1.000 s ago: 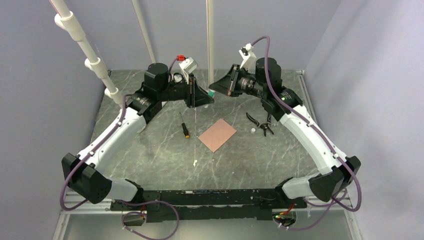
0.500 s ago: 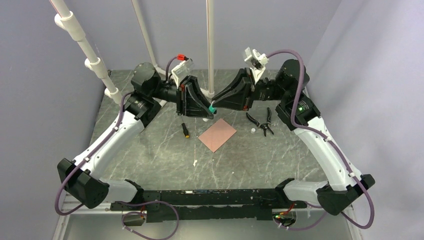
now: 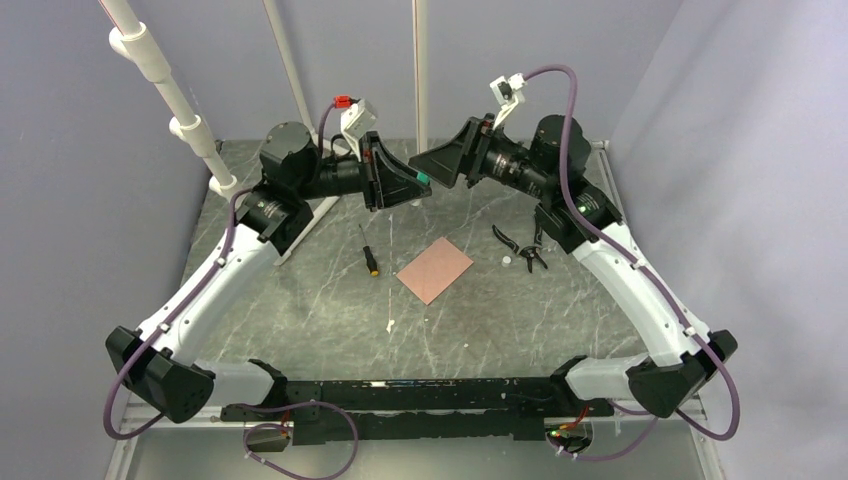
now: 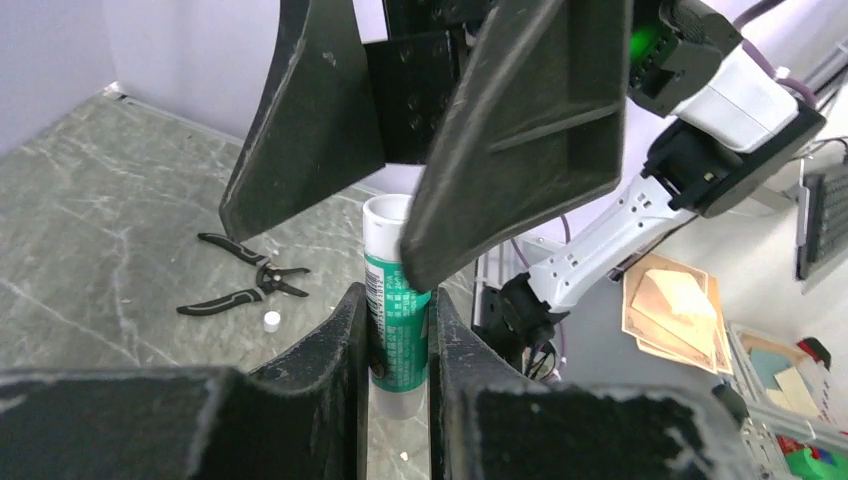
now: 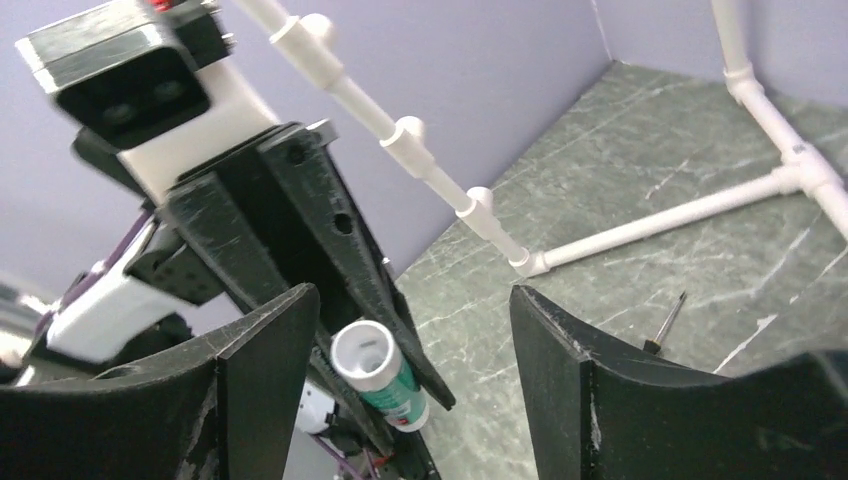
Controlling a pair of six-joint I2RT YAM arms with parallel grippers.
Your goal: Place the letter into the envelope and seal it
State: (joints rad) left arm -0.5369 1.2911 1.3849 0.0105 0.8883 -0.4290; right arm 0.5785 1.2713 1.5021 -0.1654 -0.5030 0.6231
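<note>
Envelope is a plain salmon-pink rectangle lying flat, turned diagonal, down below both raised sets of jaws and roughly between them, touching neither.

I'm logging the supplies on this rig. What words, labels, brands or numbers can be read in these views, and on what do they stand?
Glue stick, held in the left end effector: white print on its green label, too blurred to read.
Pink paper on the table: no print can be made out.
Nothing else in any view shows readable text.
</note>
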